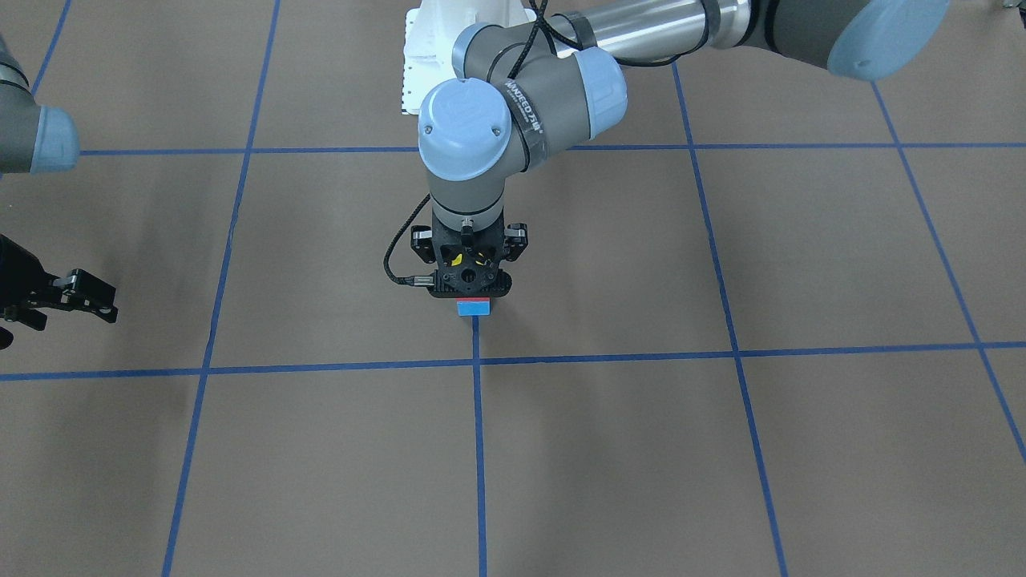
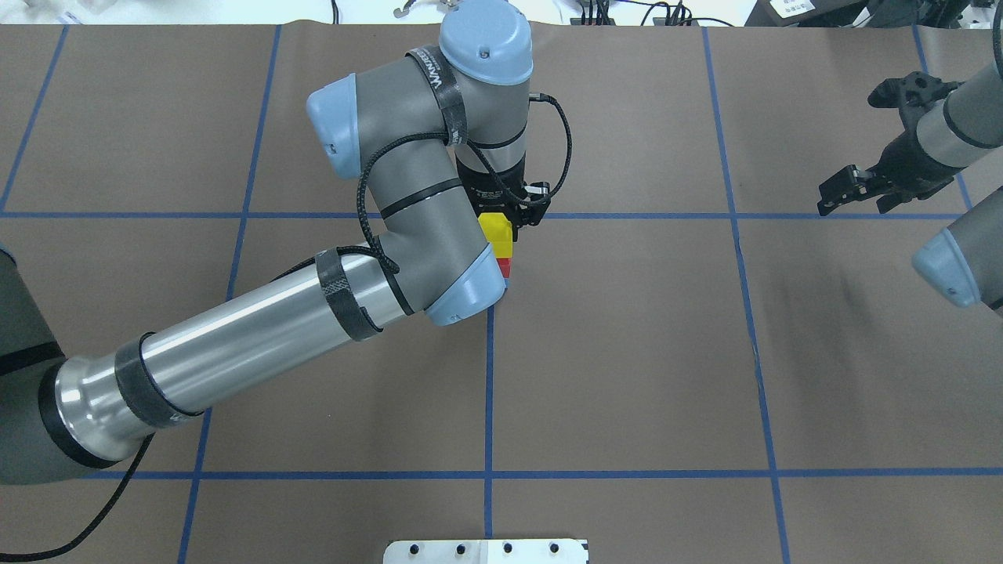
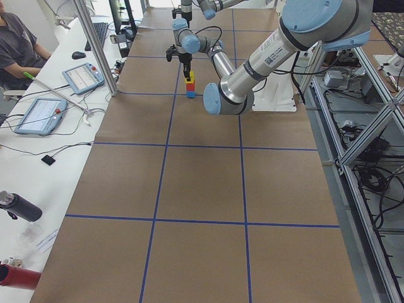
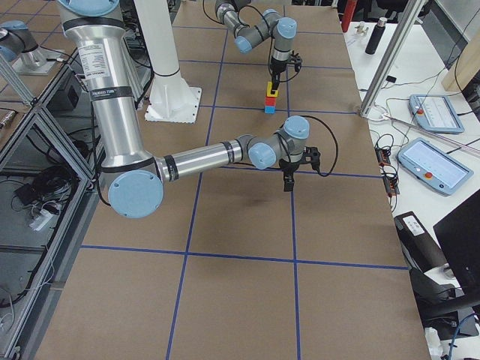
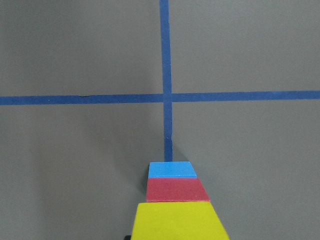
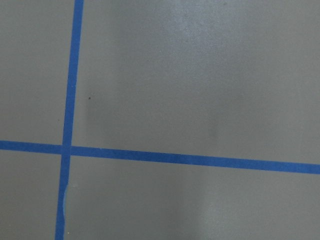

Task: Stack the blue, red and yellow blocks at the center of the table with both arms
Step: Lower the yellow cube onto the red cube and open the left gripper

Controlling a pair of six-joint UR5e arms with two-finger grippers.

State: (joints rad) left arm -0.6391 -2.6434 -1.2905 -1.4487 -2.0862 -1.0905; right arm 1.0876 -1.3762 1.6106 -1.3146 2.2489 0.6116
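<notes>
A stack stands at the table's centre cross: a blue block [image 1: 473,309] at the bottom, a red block [image 2: 505,268] on it, and a yellow block [image 2: 496,232] on top. All three show in the left wrist view: yellow [image 5: 177,221], red [image 5: 177,190], blue [image 5: 172,170]. My left gripper [image 1: 472,290] points straight down over the stack and appears shut on the yellow block, which rests on the red one. Its fingertips are hidden under its body. My right gripper [image 1: 74,314] is open and empty, far out at the robot's right side, and shows in the overhead view [image 2: 854,204].
Brown paper with a blue tape grid [image 1: 477,449] covers the table. The robot's white base plate [image 2: 486,551] is at the near edge. Tablets [image 3: 39,113] and an operator [image 3: 16,47] are on the side bench beyond the table.
</notes>
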